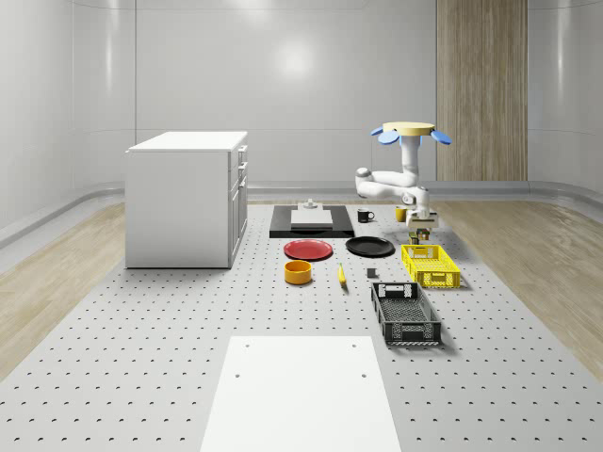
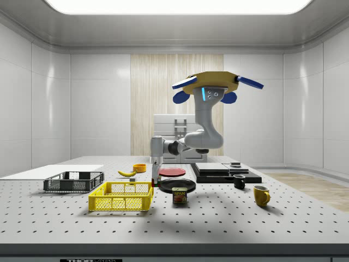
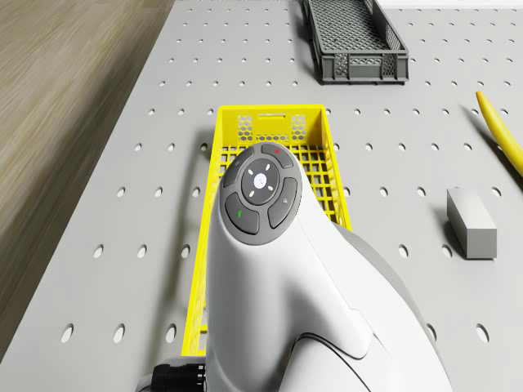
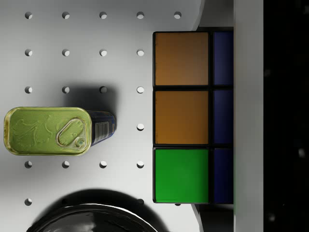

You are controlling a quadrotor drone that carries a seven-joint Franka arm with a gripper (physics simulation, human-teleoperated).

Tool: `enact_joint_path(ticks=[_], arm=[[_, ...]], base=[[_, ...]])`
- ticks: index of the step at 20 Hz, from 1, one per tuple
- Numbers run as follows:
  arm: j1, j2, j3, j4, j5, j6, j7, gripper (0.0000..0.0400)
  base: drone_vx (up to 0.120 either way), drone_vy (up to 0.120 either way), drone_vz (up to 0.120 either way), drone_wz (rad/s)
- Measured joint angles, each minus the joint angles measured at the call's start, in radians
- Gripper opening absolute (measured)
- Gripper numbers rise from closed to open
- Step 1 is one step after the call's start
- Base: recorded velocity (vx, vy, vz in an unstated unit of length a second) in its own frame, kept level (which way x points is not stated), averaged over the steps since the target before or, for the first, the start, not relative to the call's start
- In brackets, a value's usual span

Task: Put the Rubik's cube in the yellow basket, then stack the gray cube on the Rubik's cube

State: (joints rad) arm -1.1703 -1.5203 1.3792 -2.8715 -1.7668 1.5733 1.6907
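Drone (image 1: pixel 409 131): hovers above the table's far right part, near the yellow basket's far end.
Gripper (image 1: pixel 423 225): clenched on the Rubik's cube (image 4: pixel 193 116), held just above the table by the yellow basket (image 1: pixel 431 266).
Gray cube (image 3: pixel 471 222): on the table, beside the basket.
Can (image 4: pixel 50 131): on the table beneath the wrist.

1. In the whole-scene view, the cabinet (image 1: pixel 187 200) stands at the table's (image 1: pixel 141 377) left, and the yellow basket (image 1: pixel 431 266) at its right.
2. The dark crate (image 1: pixel 405 314) lies just nearer the camera than the basket.
3. The drone (image 1: pixel 411 133) hovers above the basket's far end.
4. The gripper (image 1: pixel 424 229) hangs by the basket with the Rubik's cube (image 4: pixel 193 116) between its fingers.
5. The can (image 4: pixel 53 131) stands beside the basket.
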Motion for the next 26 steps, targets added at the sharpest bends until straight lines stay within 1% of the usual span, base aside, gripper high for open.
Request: enact_joint_path(ticks=[14,21,23,26], arm=[[-0.003,-0.015,0.002,0.001,0.006,0.014,0.002,0.0325],[-0.004,-0.021,0.003,0.001,0.008,0.020,0.003,0.0325],[-0.005,-0.022,0.003,0.001,0.009,0.021,0.004,0.0325],[-0.007,-0.026,-0.014,0.004,-0.007,0.029,0.004,0.0325]], base=[[0.120,0.000,0.000,0.000],[0.120,0.000,-0.114,0.000],[0.120,0.000,0.000,0.000],[0.000,0.000,0.000,0.000]])
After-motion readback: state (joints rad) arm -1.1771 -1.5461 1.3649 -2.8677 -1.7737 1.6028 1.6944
